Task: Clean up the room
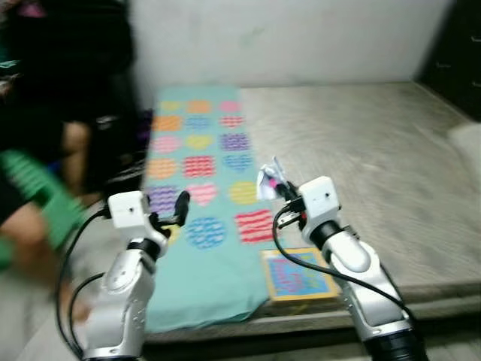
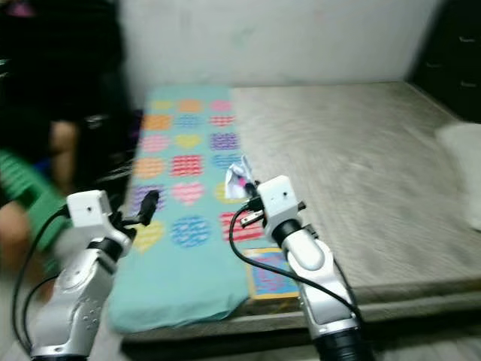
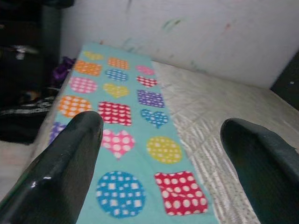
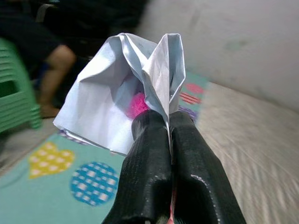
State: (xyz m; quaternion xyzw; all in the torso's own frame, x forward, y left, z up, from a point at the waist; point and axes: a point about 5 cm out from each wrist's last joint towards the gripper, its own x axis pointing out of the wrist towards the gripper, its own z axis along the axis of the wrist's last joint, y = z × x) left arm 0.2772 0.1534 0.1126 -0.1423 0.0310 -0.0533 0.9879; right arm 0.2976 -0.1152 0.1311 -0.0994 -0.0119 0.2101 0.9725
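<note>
My right gripper [image 1: 279,188] is shut on a crumpled white paper wrapper [image 4: 126,98] with a pink patch inside it, held up above the bed. The wrapper [image 1: 269,179] hangs over the teal blanket [image 1: 197,195] with coloured hearts, circles and squares. My left gripper [image 1: 179,207] is open with nothing between its fingers [image 3: 60,163], held over the blanket's near left part. A colourful flat book [image 1: 298,274] lies on the mattress near the front edge, just below my right arm.
The grey mattress [image 1: 376,158] stretches to the right, against a white wall. A person [image 1: 45,150] in dark clothes is at the left beside a green plastic stool [image 1: 41,199]. Dark furniture [image 1: 458,53] stands at the far right.
</note>
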